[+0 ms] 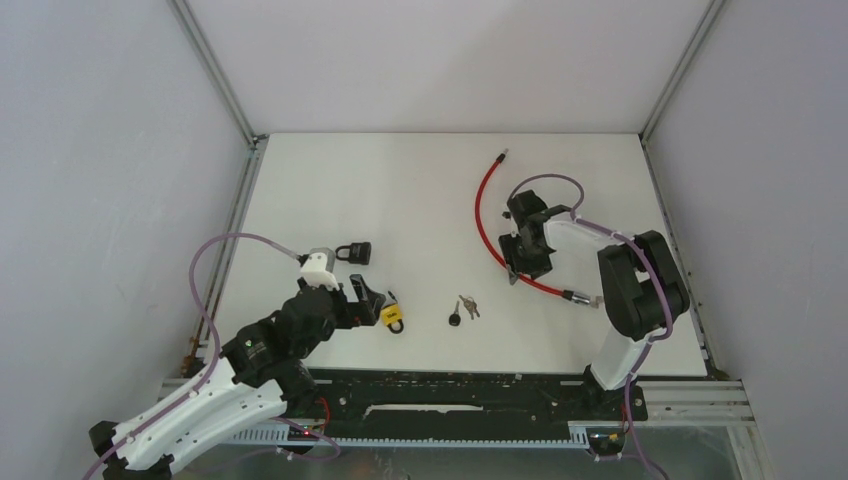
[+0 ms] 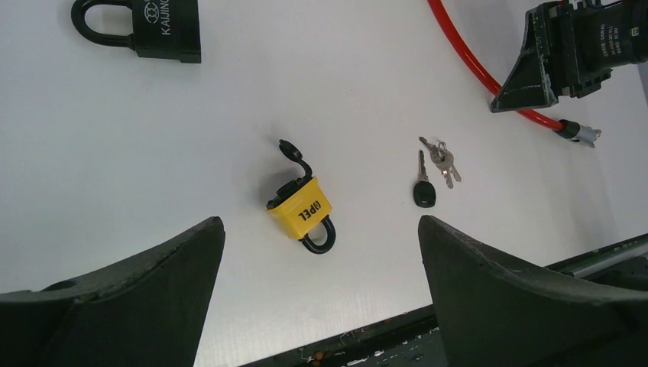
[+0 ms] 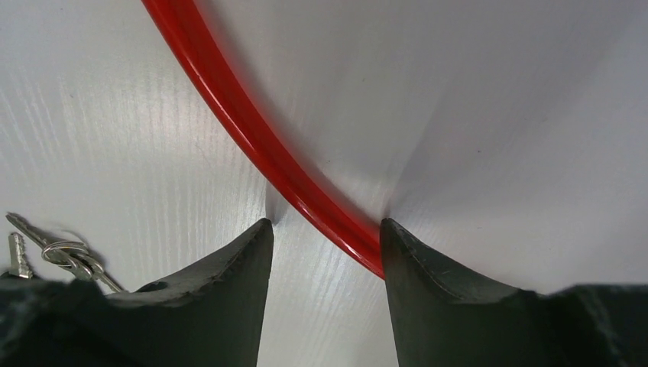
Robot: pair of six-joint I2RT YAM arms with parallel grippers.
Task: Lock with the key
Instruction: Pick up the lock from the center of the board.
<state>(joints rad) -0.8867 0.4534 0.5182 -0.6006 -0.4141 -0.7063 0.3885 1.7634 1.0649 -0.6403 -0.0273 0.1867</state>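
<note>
Keys lie loose on the white table, a black-headed one and smaller silver ones on a ring, with neither pincer touching them. They sit near the front edge, between the yellow padlock and the near end of the red cable.

The left gripper hangs above the yellow padlock with its jaws spread as wide as they go and nothing between them. The padlock lies flat, its black shackle pointing toward the arm bases and a black flap sticking out at its far end. A black padlock lies flat further back on the table, just beyond the left wrist.

The right gripper is down at the table on the right side, partly open, its two fingers straddling the cable. The cable runs between them and meets the inner edge of one fingertip, while a gap shows on the other side, so it is not clamped. The cable curves in a long arc toward the back of the table.
</note>
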